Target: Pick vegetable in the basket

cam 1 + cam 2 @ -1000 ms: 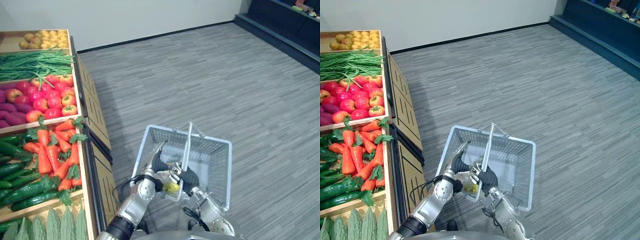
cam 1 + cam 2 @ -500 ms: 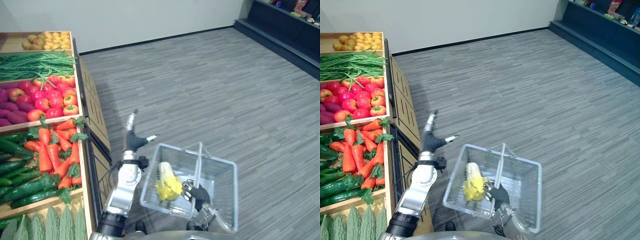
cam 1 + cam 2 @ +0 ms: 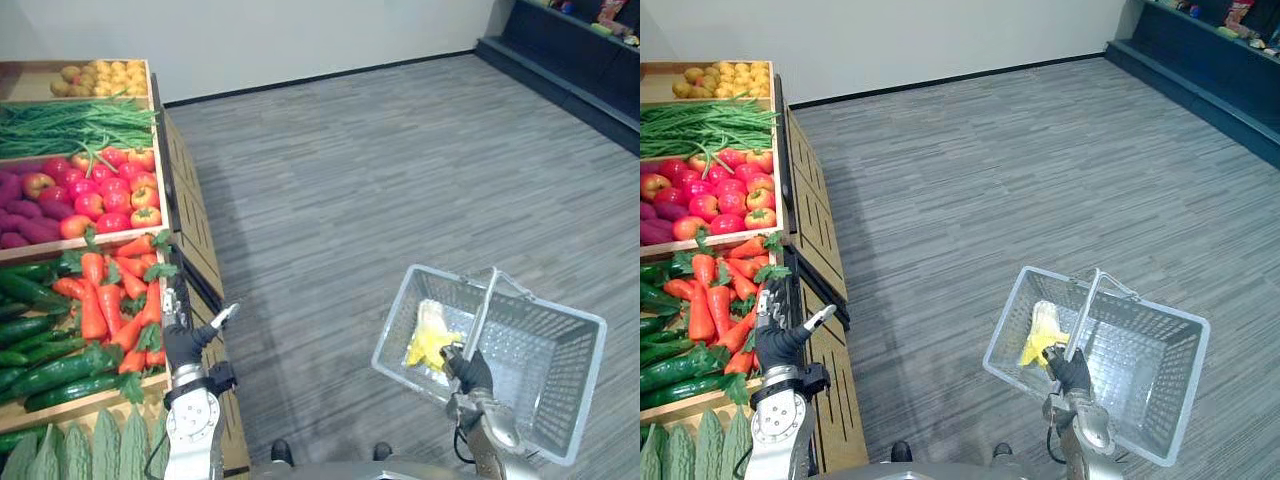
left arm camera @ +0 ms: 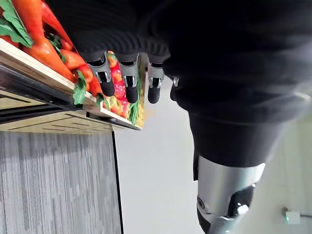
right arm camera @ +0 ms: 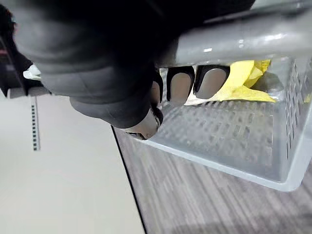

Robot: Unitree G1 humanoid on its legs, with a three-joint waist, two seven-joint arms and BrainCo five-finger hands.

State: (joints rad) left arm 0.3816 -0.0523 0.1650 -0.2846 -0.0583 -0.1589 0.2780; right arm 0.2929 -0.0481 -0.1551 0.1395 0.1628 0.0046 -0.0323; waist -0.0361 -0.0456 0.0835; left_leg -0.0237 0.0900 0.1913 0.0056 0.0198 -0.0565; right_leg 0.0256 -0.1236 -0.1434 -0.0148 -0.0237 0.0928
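Since half a second ago, the grey mesh shopping basket (image 3: 565, 345) has swung out to the robot's right. Meanwhile the left hand (image 3: 183, 345) has risen to the front edge of the wooden produce stand (image 3: 190, 225), by the orange carrots with green tops (image 3: 105, 300). The pale yellow leafy vegetable (image 3: 430, 338) lies inside the basket, against its near left wall.

Judged from here, a quick swing of the right arm could rock the hanging basket and slide the vegetable toward its rim. A hasty reach by the left hand, just beside the stand's front edge, could clip the wood or knock carrots loose.

The right hand (image 3: 467, 368) has its fingers (image 5: 180, 85) curled tight round the basket's grey bar handle (image 5: 243, 36), carrying it tilted. The left hand points level and forward, fingers (image 4: 127, 78) straight, thumb spread apart, holding nothing.
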